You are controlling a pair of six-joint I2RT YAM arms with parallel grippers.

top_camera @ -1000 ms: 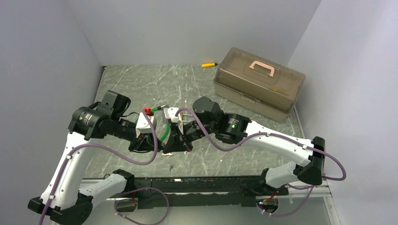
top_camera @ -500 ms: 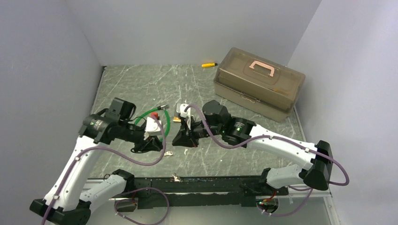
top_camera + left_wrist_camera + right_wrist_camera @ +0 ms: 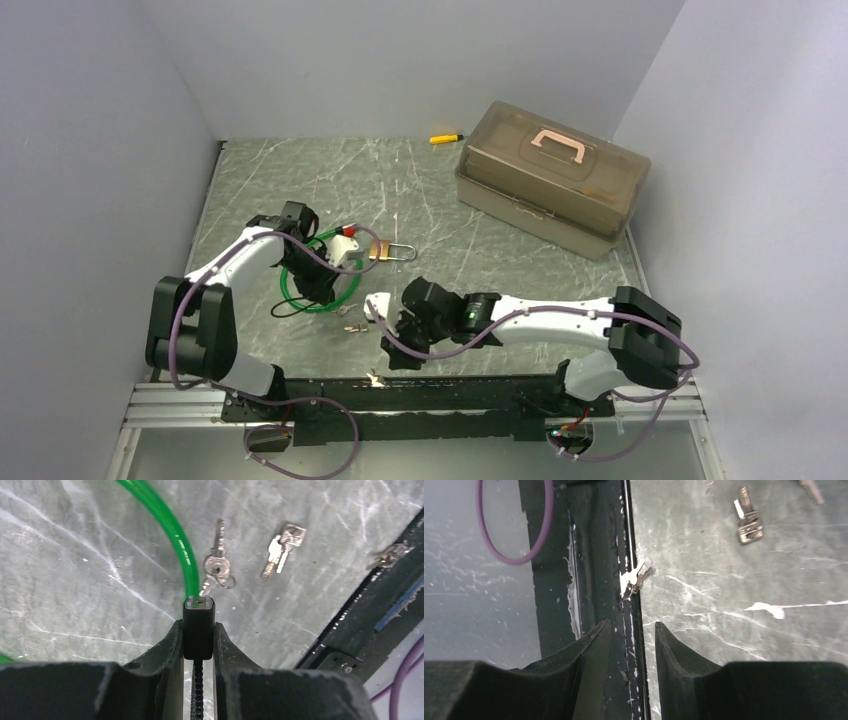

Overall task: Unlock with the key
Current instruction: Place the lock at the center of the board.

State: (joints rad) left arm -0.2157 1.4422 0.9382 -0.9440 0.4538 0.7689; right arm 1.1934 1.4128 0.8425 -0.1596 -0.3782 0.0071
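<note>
The small brass padlock (image 3: 384, 250) lies on the table beside the green cable loop (image 3: 318, 290). My left gripper (image 3: 323, 292) is low over that loop and shut on the small black block (image 3: 198, 630) of a black cord. Silvery keys lie ahead of it: a ringed bunch (image 3: 217, 566) and a pair (image 3: 281, 547), which also shows in the top view (image 3: 352, 326). Another pale key (image 3: 634, 581) rests on the black front rail (image 3: 594, 555), also seen from above (image 3: 375, 378). My right gripper (image 3: 630, 640) is open and empty, just short of that key.
A tan lidded toolbox (image 3: 550, 180) stands at the back right. A yellow-and-black stick tool (image 3: 446, 138) lies by the back wall. Grey walls close in left, back and right. A purple cable (image 3: 514, 555) hangs beyond the front rail.
Both arms have left their raised meeting point at the centre. The left gripper has swung back and down over the green loop. The right gripper has dropped toward the front rail.
</note>
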